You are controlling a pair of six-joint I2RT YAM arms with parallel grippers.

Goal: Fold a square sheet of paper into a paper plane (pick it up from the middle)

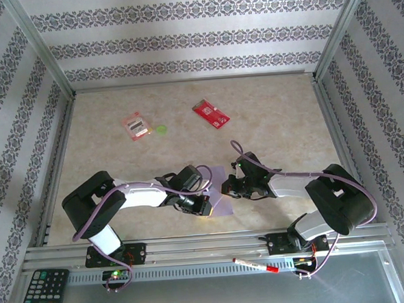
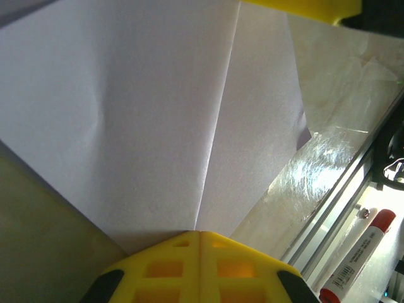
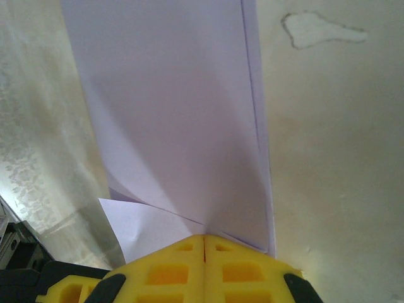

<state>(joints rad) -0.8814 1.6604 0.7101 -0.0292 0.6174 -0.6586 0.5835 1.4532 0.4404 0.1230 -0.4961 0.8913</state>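
- Sheet of paper [image 1: 223,201] lies low over the near middle of the surface [image 1: 283,129], just ahead of the two arm bases and between the two wrists.
- The left pincer [image 2: 201,237] has its yellow fingers pressed together, and the lilac paper fans out from right at their tips, so I judge it is pinching an edge or corner of the sheet.
- The right pincer [image 3: 204,240] is likewise pressed together, with folded layers of the sheet running out from its tips, and it seems to grip the opposite side.
- From either pincer the sheet lies straight ahead. In the left wrist view a centre crease starts at the fingertips and runs directly away.
- Seen from above, the long axis of the folded sheet runs from near to far, across the line joining the two pincers.
- Neither arm is nearer, since both are at the paper. The next fold likely depends on one side holding while the other turns its flap about that crease.
- Count:
  - one lilac sheet
  - two pincers
  - one red card [image 1: 211,114]
  - one pink-red packet [image 1: 136,125]
  - one red marker [image 1: 254,265] on the front rail
  - one calculator [image 1: 42,293]
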